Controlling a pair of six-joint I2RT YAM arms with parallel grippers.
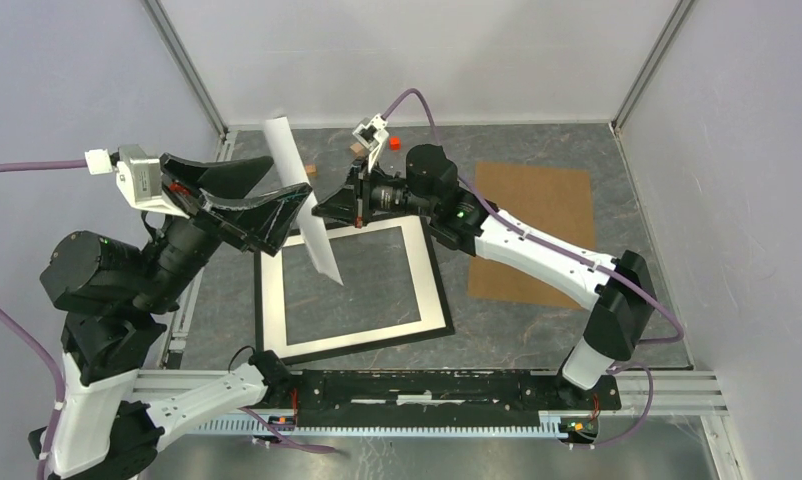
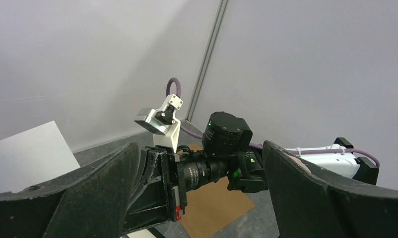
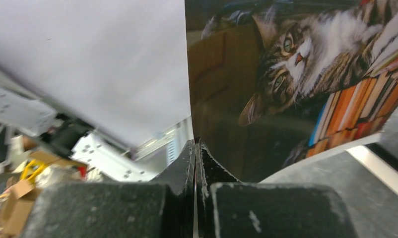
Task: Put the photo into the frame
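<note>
The photo [image 1: 304, 200] stands upright on edge over the frame's far left part, white back toward the left arm. My right gripper [image 1: 329, 208] is shut on its edge. In the right wrist view the jaws [image 3: 194, 148] pinch the photo, with the cat picture [image 3: 286, 74] on the right and the white back [image 3: 88, 64] on the left. The black frame [image 1: 441, 297] lies flat mid-table with a white mat [image 1: 272, 310] in it. My left gripper [image 1: 292, 185] is open wide beside the photo, holding nothing. In its wrist view [image 2: 199, 146] the photo [image 2: 28, 153] is outside the left finger.
A brown backing board [image 1: 532, 230] lies flat to the right of the frame. Small blocks, one red [image 1: 394, 143] and two brown [image 1: 357, 148], sit near the back wall. A metal rail [image 1: 427, 385] runs along the near edge. Walls close in on three sides.
</note>
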